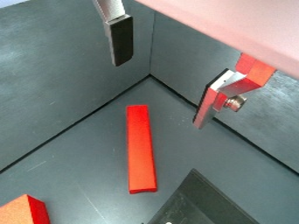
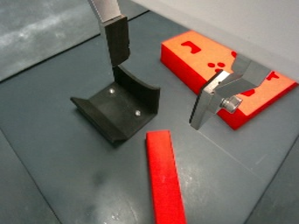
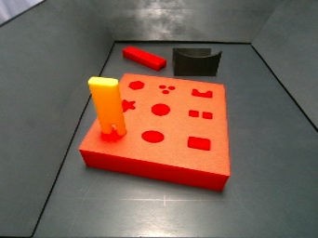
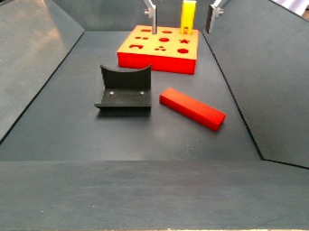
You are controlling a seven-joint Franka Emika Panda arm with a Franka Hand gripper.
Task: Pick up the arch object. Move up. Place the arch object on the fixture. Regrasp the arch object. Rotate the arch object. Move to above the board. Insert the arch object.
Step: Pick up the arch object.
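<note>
Nothing of the task looks done yet. The arch object (image 4: pixel 193 108) lies flat on the dark surface (image 4: pixel 85 117), just beside the fixture (image 4: pixel 123 90) and apart from it, with the board (image 3: pixel 162 125) and its yellow peg (image 3: pixel 108 107) farther off. The gripper (image 2: pixel 163 74) hangs above, jaws spread and empty. Picking up, fixture placement, regrasp, rotation and insertion all remain.

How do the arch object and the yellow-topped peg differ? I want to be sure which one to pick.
The arch object lies flat on the floor beside the fixture; the peg stands upright in the board. The arch object is plain red all over; the peg is yellow on top and orange below. Both are elongated. The gripper hangs open above the floor, holding neither.
</note>
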